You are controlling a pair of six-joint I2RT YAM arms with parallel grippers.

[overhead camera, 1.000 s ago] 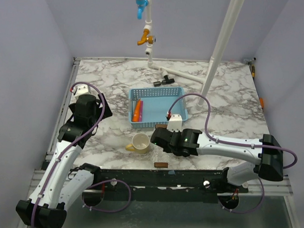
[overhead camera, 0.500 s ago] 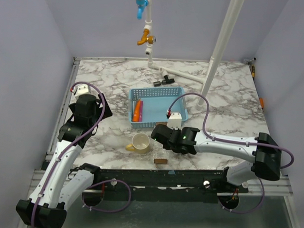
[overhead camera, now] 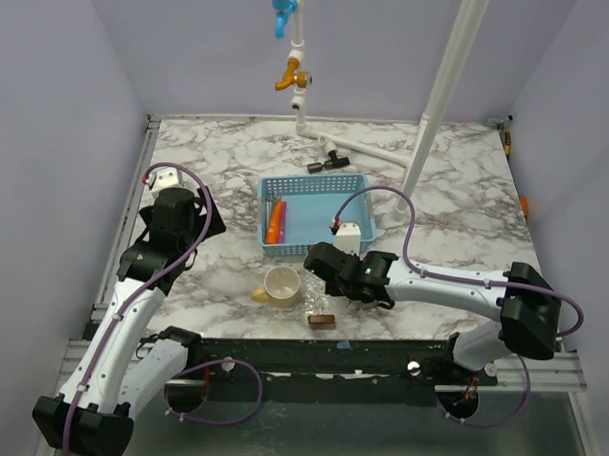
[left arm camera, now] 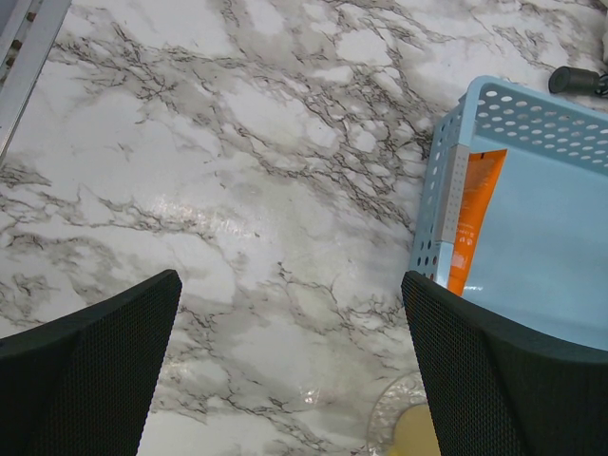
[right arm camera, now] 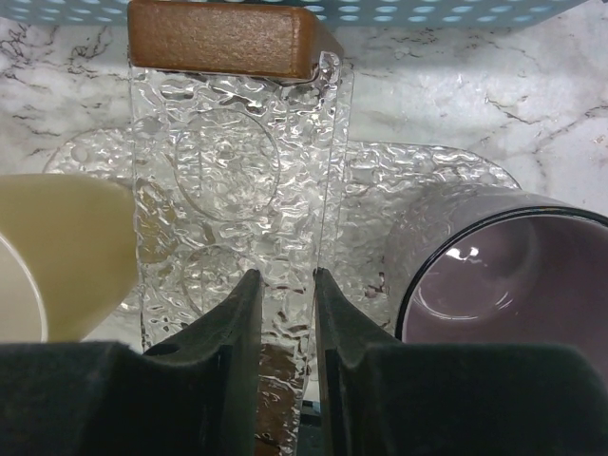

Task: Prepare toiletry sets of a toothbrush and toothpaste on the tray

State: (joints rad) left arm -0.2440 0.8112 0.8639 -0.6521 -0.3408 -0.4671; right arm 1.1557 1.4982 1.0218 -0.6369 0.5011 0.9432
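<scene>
The toothpaste [overhead camera: 274, 222], an orange tube, lies in the blue basket [overhead camera: 331, 184]; it also shows in the left wrist view [left arm camera: 472, 214]. A slim pale stick [left arm camera: 459, 195] lies beside it along the basket wall and looks like the toothbrush. The tray [overhead camera: 317, 300] is clear textured glass with brown end handles [right arm camera: 223, 38]. My right gripper [overhead camera: 326, 274] is shut on the tray's upright long rim [right arm camera: 328, 171], fingers [right arm camera: 237, 323] on either side of it. My left gripper [overhead camera: 190, 224] is open and empty over bare marble, left of the basket.
A cream cup [overhead camera: 281, 285] stands just left of the tray, also in the right wrist view [right arm camera: 57, 256]. A purple cup [right arm camera: 513, 275] stands just right of the tray, hidden under the right arm from above. White pipes [overhead camera: 362, 145] and a pole [overhead camera: 444, 88] stand behind the basket.
My right gripper has shifted slightly left and away from the table's near edge. The tray's near brown end has moved with it, away from that edge. The left arm has not moved.
</scene>
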